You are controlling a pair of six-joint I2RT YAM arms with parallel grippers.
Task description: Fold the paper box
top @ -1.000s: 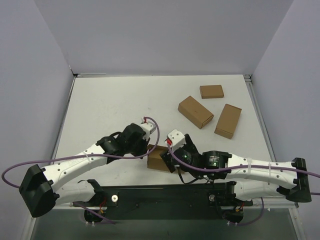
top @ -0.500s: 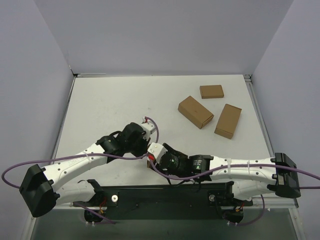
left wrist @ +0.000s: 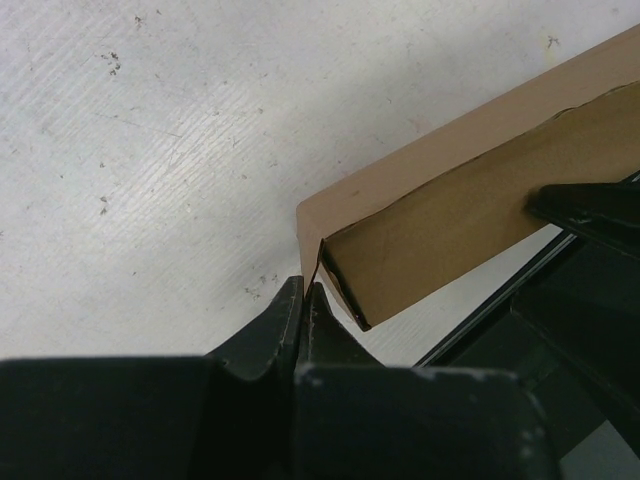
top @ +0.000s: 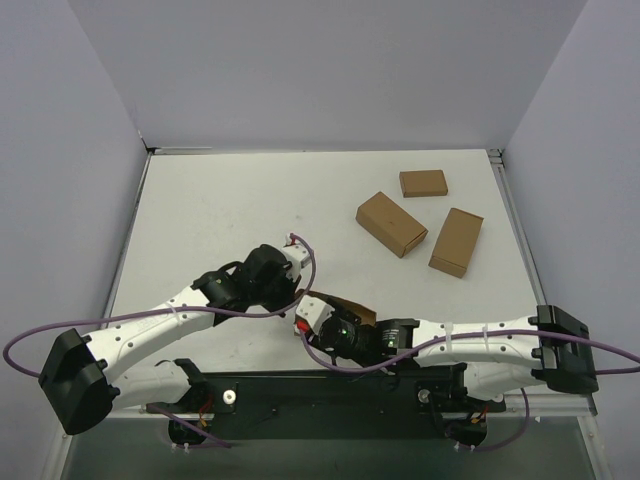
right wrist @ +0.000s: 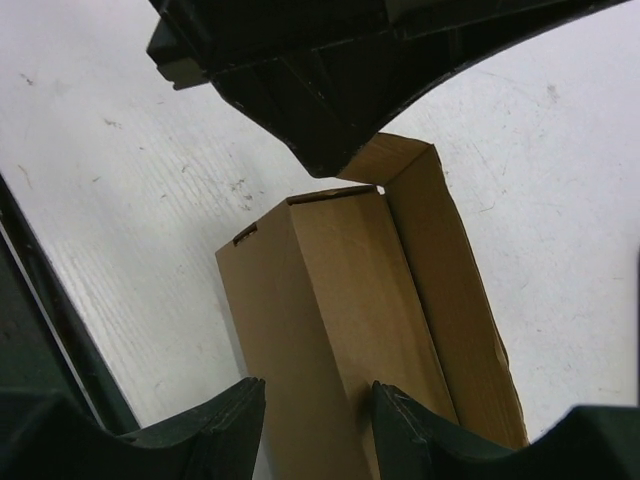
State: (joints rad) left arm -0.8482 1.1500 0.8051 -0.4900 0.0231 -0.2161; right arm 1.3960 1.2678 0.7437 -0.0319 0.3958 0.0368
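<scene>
The paper box [top: 338,303] is brown cardboard lying near the table's front edge, mostly hidden under my right wrist in the top view. My left gripper [left wrist: 305,288] is shut on a thin flap at the box's corner [left wrist: 450,215]; seen from above, the left gripper [top: 290,290] sits at the box's left end. My right gripper [right wrist: 315,395] straddles the box body [right wrist: 340,300], one finger [right wrist: 235,420] against its left face and the other on its right face. A long lid flap [right wrist: 450,290] stands open along the right side.
Three smaller closed brown boxes lie at the back right: one [top: 391,223], one [top: 423,183], one [top: 456,241]. The black base rail [top: 340,385] runs just in front of the box at the near edge. Grey walls bound the table.
My right arm has swung left and dropped over the box, and its jaws have narrowed onto the box body. The left arm and its grip have stayed still.
</scene>
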